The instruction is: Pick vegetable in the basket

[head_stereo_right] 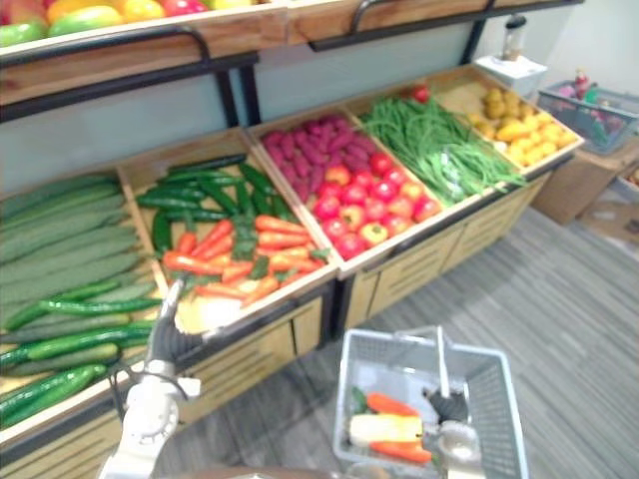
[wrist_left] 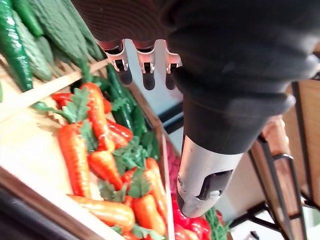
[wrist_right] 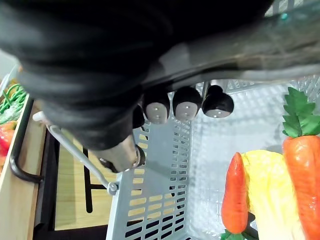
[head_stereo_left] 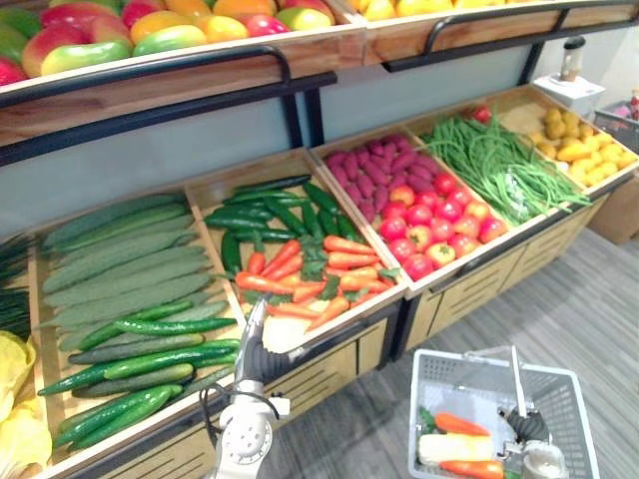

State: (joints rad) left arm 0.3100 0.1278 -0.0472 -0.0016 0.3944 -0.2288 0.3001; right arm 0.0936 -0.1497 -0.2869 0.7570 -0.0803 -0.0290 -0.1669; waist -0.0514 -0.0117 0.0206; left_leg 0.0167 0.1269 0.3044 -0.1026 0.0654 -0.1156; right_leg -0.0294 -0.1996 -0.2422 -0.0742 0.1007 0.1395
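Straight-fingered and empty, the left hand (head_stereo_left: pixel 256 349) is raised at the front edge of the carrot crate (head_stereo_left: pixel 288 334), near that crate's left corner. Its thumb is held apart from the fingers, and I cannot tell whether it touches the wood. Loose carrots (head_stereo_left: pixel 310 269) with green tops lie heaped in the crate just past the fingertips, and dark cucumbers (head_stereo_left: pixel 260 210) lie behind them at the crate's back. The right hand (head_stereo_left: pixel 526 427) is curled round the handle (head_stereo_left: pixel 516 374) of a grey mesh basket (head_stereo_left: pixel 449 384). The basket hangs to the right of the carrot crate and nearer the robot, over the grey plank floor (head_stereo_left: pixel 579 309). Inside the basket lie two carrots (head_stereo_left: pixel 459 424) with a pale leafy vegetable (head_stereo_left: pixel 454 448) between them. Left of the carrot crate is a bin of long green cucumbers (head_stereo_left: pixel 150 359). To its right come red round fruit (head_stereo_left: pixel 434 225) with purple pieces (head_stereo_left: pixel 374 170) behind, then green beans (head_stereo_left: pixel 494 165). Above the carrot crate, an upper shelf holds mangoes (head_stereo_left: pixel 150 30).
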